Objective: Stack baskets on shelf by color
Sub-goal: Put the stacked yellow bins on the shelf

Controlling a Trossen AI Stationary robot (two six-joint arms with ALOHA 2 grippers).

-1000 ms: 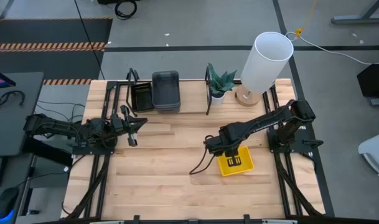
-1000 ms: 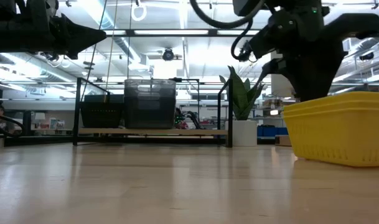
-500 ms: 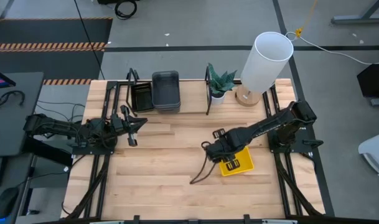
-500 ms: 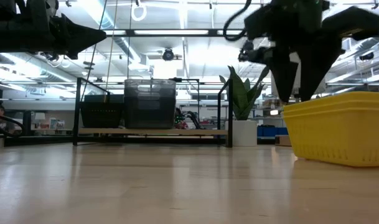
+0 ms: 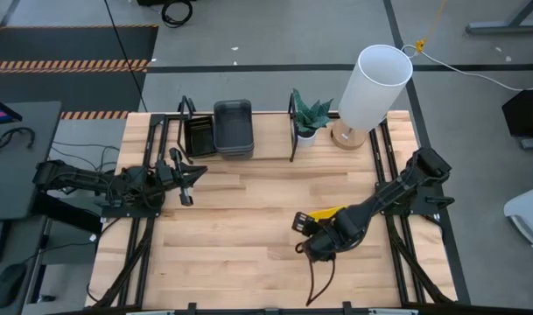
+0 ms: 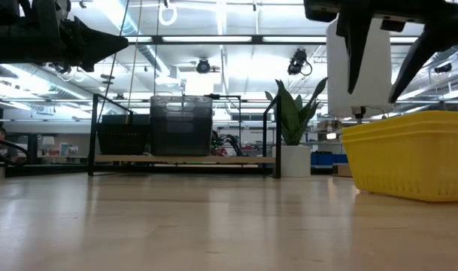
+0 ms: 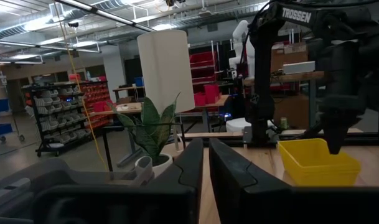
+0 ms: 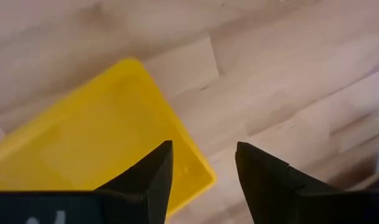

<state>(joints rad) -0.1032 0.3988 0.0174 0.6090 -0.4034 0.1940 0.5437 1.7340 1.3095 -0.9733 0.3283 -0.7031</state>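
While unheld, yellow baskets (image 5: 330,213) under open right gripper (image 8: 201,168)

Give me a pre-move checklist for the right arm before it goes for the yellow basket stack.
1. Right pincer open: ok, its jaws are spread, nothing between them.
2. Right pincer lined up with the bright yellow rectangular plastic basket stack: ok, the jaws straddle the rim near a rounded corner.
3. Contact with that rim: cannot tell.
4. Free place on the low light-wood shelf in its black metal frame: ok, bare plank right of the dark grey baskets and black perforated baskets.
5. Left pincer out of the way: ok, it hovers at the table's left side.
6. Small potted plant near the shelf's end: ok, it stands upright.
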